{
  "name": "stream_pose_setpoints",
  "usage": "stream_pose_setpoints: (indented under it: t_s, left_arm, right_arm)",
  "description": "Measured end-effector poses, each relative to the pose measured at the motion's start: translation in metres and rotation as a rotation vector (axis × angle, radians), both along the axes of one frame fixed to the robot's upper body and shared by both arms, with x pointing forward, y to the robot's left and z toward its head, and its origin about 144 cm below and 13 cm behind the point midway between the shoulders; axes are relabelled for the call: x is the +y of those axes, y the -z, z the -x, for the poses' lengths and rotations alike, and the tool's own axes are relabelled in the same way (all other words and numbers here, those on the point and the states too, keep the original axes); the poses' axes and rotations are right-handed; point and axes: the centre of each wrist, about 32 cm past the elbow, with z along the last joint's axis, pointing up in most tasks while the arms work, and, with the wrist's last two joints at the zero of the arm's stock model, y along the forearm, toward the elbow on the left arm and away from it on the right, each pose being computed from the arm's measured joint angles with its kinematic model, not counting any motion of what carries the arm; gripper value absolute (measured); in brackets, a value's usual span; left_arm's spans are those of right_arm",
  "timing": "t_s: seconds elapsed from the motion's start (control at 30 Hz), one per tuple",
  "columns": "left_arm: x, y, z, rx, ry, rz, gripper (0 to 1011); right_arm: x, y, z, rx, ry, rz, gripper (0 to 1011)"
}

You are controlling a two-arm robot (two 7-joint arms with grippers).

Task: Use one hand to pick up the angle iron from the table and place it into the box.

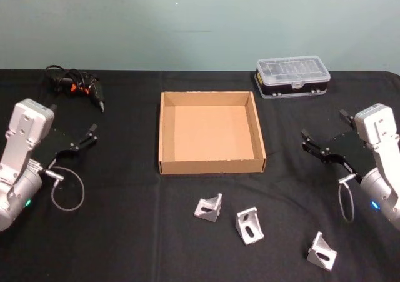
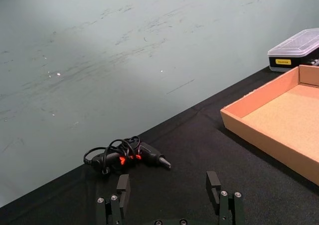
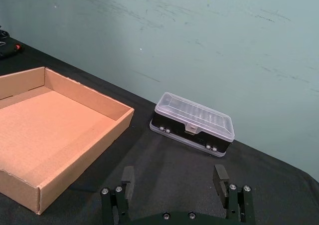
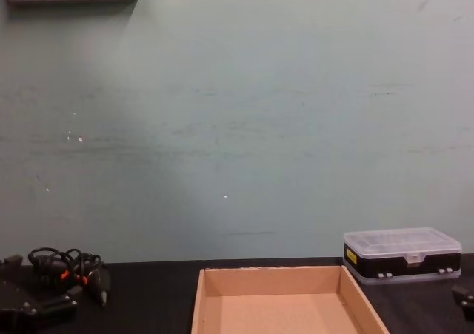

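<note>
Reading the End Effectors: Both Wide, Both Empty

Your left end effector [image 1: 84,138] sits over the counter's [image 1: 125,232] left side, your right end effector [image 1: 322,127] over its right. Each has its fingers spread wide, gripping and touching nothing. The head view shows you the left angle iron [image 1: 208,207], middle angle iron [image 1: 249,224] and right angle iron [image 1: 322,251] lying on the counter, on the robot's side of the box [image 1: 212,165]. The wrist views show instead the box, a cable tangle [image 2: 124,157] and an organiser case [image 3: 194,124]. The right angle iron lies nearest the right end effector, well apart from it.
</note>
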Motion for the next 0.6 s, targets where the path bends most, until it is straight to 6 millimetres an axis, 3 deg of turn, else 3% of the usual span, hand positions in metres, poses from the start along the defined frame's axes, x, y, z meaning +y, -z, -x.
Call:
stream_pose_setpoints:
  t_s: [0.6]
  left_arm:
    - [0.0,0.0,0.0,0.0,0.0,0.0,1000]
  right_arm:
    - [0.0,0.0,0.0,0.0,0.0,0.0,1004]
